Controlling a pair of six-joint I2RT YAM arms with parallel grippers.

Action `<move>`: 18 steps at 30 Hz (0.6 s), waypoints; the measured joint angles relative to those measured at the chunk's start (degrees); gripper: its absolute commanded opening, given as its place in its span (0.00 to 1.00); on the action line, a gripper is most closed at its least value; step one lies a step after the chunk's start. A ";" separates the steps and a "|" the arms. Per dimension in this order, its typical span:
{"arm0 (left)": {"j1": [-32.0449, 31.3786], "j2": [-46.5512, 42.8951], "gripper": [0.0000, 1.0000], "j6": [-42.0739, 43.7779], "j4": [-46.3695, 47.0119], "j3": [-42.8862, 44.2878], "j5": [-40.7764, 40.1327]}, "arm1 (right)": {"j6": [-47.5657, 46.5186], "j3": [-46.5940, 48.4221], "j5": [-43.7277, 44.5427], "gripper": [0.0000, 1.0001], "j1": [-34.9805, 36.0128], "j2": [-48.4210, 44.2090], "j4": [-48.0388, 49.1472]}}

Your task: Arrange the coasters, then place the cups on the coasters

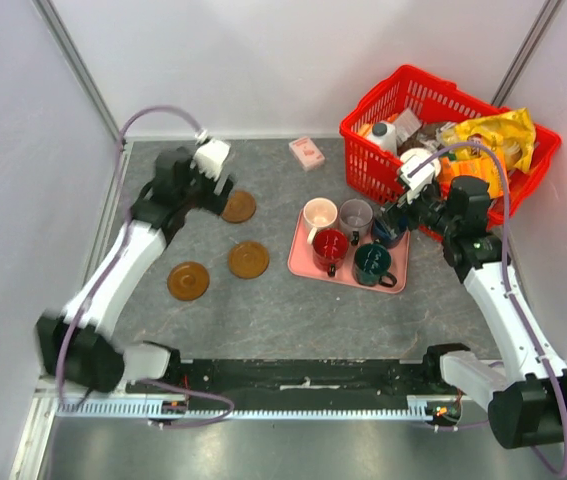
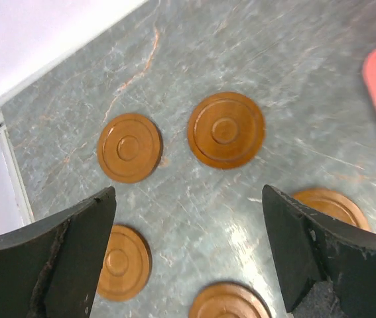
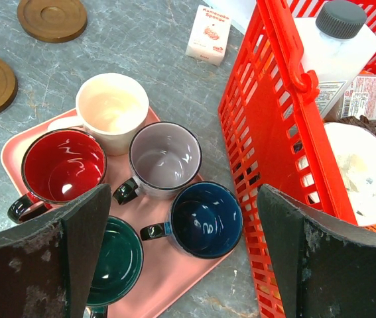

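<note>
The left pincer (image 2: 188, 193) is hovering spread and empty over the coasters (image 2: 226, 130), five flat brown discs with raised rings lying apart on the veined grey counter (image 2: 294, 66), so arranging is looking nearly done. The right pincer (image 3: 184, 192) is hanging spread and empty over the cups (image 3: 204, 218), five glossy handled ones crowding a smooth pink tray (image 3: 171, 281); next it is likely needing a rim pinch without knocking neighbours.

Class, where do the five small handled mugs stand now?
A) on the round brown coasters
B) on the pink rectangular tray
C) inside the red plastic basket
B: the red mug, grey mug, cream-white mug, navy blue mug and dark green mug all sit on the pink rectangular tray; the round brown coasters lie bare.
</note>
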 measured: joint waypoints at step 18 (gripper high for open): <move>14.01 -37.11 0.98 0.83 2.12 -43.58 18.84 | 1.36 0.00 -2.95 0.98 0.00 -1.62 -0.02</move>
